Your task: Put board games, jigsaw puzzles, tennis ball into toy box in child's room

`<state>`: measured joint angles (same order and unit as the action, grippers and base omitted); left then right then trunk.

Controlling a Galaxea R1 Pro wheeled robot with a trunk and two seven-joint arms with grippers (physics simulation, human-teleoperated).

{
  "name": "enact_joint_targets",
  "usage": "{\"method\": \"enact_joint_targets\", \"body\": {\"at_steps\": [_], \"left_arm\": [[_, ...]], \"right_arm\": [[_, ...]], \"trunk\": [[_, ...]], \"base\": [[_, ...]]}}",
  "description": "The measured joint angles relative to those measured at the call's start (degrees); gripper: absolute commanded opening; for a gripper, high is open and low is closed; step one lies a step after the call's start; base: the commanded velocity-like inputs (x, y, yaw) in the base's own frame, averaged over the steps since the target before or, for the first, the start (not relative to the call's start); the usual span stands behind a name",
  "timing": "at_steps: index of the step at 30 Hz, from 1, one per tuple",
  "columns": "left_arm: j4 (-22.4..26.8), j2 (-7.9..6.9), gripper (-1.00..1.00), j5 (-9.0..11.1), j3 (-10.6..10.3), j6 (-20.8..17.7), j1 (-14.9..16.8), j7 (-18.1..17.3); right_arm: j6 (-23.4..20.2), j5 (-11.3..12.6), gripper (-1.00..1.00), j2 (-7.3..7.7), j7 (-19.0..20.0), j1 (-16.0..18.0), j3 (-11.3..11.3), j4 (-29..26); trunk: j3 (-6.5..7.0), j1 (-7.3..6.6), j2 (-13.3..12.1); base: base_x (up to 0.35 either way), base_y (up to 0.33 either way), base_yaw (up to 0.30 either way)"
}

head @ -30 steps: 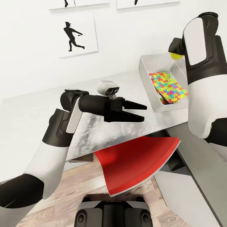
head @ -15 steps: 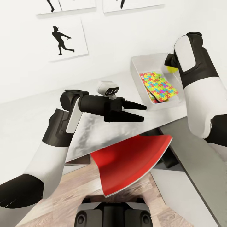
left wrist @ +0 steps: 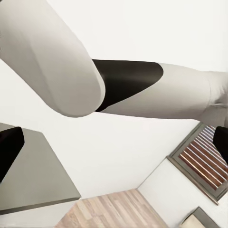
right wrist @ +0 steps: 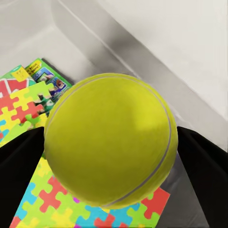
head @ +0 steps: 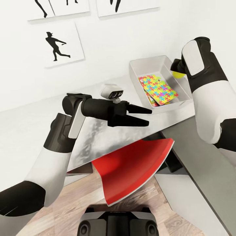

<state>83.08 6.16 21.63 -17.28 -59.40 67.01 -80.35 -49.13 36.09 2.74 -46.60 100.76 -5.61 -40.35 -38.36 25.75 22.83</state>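
Since a second ago your view has swung, and the toy box now sits more central. Your right gripper is clamped on the tennis ball above the puzzle in the box. Released here, it may bounce off the puzzle and roll out.

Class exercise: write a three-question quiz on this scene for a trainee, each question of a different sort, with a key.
1. True or false: the right hand grips the yellow-green felt tennis ball.
2. What lies on top inside the grey rectangular toy box? A) multicoloured jigsaw puzzle B) red book C) nothing
3. Fill in: the left hand holds ____.

Key: 1 true. 2 A, the multicoloured jigsaw puzzle. 3 nothing; its jaws stand open.
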Motion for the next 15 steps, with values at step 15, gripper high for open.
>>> {"method": "enact_joint_targets", "body": {"at_steps": [15], "left_arm": [[0.00,0.07,1.00,-0.08,-0.07,0.00,0.00,0.00]], "right_arm": [[0.18,0.06,-1.00,-0.03,0.69,0.00,0.07,0.90]], "trunk": [[0.01,0.00,0.00]], "base": [[0.000,0.005,-0.001]]}}
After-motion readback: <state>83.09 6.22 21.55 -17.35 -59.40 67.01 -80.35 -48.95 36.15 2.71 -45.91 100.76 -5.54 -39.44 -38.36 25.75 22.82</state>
